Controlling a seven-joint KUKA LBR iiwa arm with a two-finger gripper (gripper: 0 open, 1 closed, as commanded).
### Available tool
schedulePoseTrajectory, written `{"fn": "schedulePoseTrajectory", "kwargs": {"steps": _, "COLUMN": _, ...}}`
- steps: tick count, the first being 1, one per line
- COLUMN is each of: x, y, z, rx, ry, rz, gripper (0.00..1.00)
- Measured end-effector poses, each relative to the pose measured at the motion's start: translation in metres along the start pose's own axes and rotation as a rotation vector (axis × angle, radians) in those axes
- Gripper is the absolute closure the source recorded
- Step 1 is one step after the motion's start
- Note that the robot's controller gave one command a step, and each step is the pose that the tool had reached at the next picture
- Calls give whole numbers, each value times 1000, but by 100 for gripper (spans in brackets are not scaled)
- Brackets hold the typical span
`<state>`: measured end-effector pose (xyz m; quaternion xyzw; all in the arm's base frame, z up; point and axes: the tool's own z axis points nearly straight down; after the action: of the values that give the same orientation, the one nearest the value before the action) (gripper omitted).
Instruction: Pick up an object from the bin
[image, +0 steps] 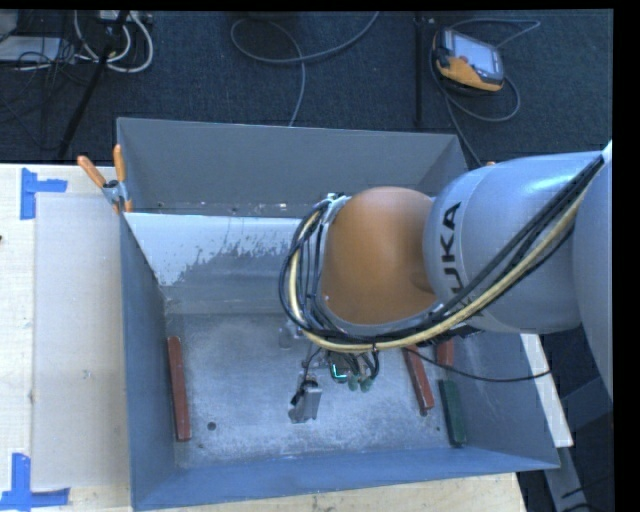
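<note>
My gripper hangs low over the middle of the bin floor, mostly hidden under the arm's orange cover. Nothing lies directly beneath it that I can see. A reddish-brown stick lies to its right, partly under the arm. Beside that stick, near the right wall, lies a dark green stick. Another reddish-brown stick lies along the left wall, well away from the gripper.
A tiny dark speck sits on the floor at the front left. The arm and its cables cover the bin's right and back middle. Bare floor stretches between the left stick and the gripper.
</note>
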<state>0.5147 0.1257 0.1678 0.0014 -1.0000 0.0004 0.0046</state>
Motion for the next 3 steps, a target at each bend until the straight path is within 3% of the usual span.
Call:
{"fn": "schedulePoseTrajectory", "kwargs": {"steps": 1, "x": -52, "y": -46, "z": 37, "rx": 1, "ry": -10, "rz": 40, "gripper": 0}}
{"fn": "schedulePoseTrajectory", "kwargs": {"steps": 2, "x": 21, "y": -126, "z": 102, "rx": -1, "ry": 4, "rz": 20, "gripper": 0}}
{"fn": "schedulePoseTrajectory", "kwargs": {"steps": 3, "x": 2, "y": -193, "z": 98, "rx": 3, "ry": -10, "rz": -658, "gripper": 0}}
